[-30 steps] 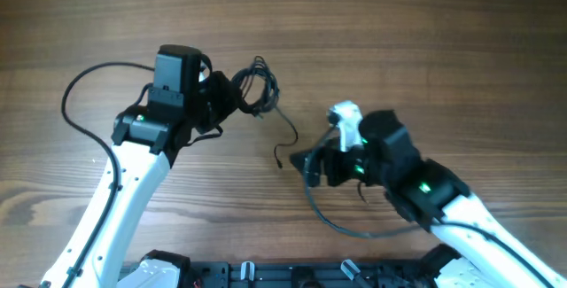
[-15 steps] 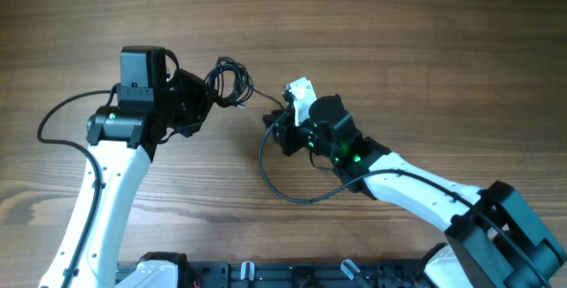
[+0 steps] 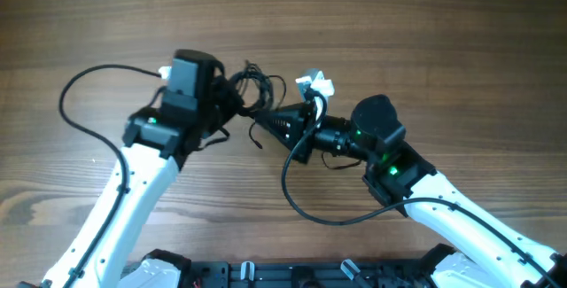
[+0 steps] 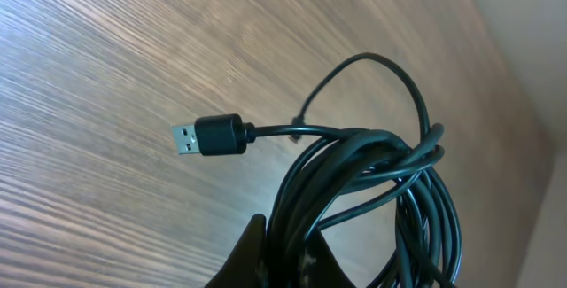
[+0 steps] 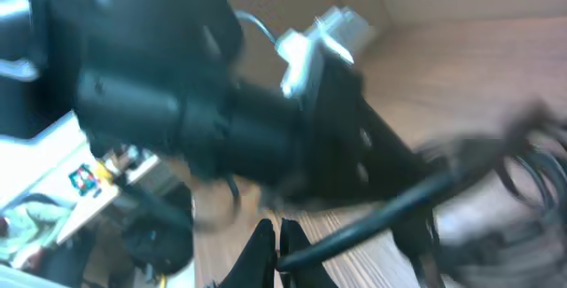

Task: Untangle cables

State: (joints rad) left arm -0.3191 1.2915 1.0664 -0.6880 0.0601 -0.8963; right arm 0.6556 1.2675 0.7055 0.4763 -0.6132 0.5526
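The cables (image 3: 259,89) are a looped bundle of thin black cord hanging well above the wooden table, left of centre. My left gripper (image 3: 229,102) is shut on the bundle's left side. In the left wrist view the strands (image 4: 372,159) run up from between the fingers of my left gripper (image 4: 283,235), and a black USB plug (image 4: 210,136) sticks out to the left. My right gripper (image 3: 262,120) points left just below the bundle. The blurred right wrist view shows my right gripper (image 5: 276,228) shut, with one cable strand (image 5: 381,217) leaving its tips toward the upper right.
Thick black camera leads loop beside the left arm (image 3: 80,84) and under the right arm (image 3: 301,201). The right arm's white wrist camera (image 3: 316,81) sits close to the bundle. The left arm (image 5: 177,102) fills much of the right wrist view. Bare wooden table (image 3: 425,40) lies all around.
My right gripper has gone from open to shut and now points left at the bundle. My left gripper has carried the bundle rightward, toward the right gripper.
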